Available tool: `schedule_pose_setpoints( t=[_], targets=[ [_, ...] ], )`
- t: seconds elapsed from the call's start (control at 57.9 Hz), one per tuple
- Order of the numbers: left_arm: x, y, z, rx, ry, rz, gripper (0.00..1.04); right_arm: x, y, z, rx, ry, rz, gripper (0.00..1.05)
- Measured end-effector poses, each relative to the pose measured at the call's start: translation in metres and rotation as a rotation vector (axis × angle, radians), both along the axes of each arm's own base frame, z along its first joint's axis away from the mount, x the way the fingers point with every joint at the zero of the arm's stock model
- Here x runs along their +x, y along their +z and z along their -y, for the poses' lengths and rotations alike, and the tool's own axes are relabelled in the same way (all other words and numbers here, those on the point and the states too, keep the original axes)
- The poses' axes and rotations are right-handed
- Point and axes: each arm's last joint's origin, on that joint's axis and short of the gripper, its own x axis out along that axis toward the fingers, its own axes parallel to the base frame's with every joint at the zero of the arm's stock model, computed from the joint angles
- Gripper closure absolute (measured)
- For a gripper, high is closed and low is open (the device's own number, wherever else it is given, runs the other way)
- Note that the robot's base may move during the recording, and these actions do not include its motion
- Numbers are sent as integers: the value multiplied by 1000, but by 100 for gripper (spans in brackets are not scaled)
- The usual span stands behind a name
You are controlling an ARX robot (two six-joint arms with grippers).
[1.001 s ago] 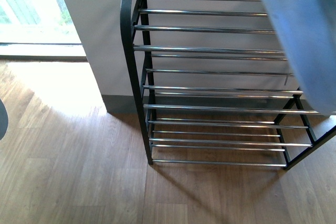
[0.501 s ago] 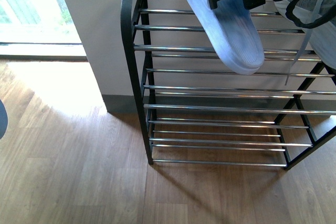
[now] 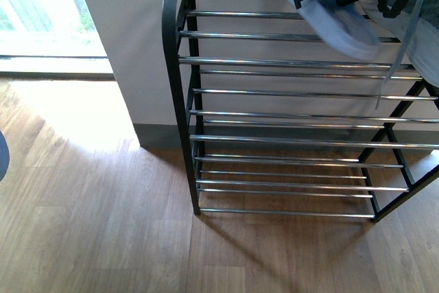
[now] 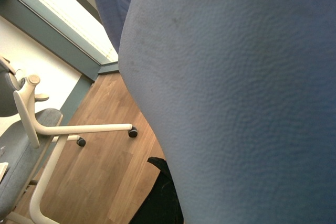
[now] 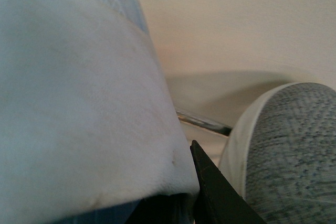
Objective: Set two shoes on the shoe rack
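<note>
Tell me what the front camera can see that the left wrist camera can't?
Only the front view shows the shoe rack with its silver bars, standing on the wood floor against the wall, a shoe held over its top bars, and a grey lace dangling.

Only the left wrist view shows an office chair with a pale wheeled base.

Both show the pale sole of a shoe and wood flooring.
</note>
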Motion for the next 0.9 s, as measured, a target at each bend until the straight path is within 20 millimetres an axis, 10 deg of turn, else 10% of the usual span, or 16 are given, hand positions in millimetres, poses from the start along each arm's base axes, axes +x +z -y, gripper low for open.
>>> schedule_pose_setpoints(
  t=[0.328, 0.898],
  targets=[
    [0, 0, 0, 0, -1, 0, 103, 2, 7, 13, -15, -13, -18, 101],
    [0, 0, 0, 0, 0, 0, 103, -44, 72, 15, 376, 32, -76, 25]
  ],
)
